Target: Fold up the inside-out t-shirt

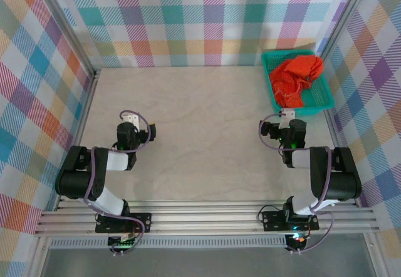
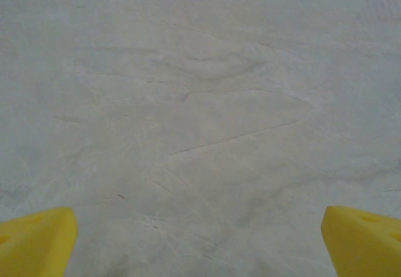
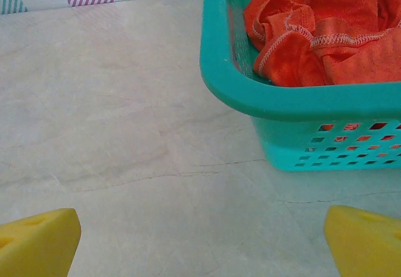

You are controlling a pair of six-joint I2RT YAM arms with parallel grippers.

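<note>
Since the inside-out t-shirt point(image 3: 313, 32) lies crumpled in the teal basket point(image 3: 301, 104) at the table's point(image 1: 207, 120) far right, the left gripper point(image 2: 200, 242) and right gripper point(image 3: 200, 239) hover spread wide and empty, the right nearest, apparently poised to fetch it.

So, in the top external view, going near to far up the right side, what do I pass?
Aluminium rail → right gripper → teal basket holding the bunched inside-out t-shirt → checked back wall.
</note>
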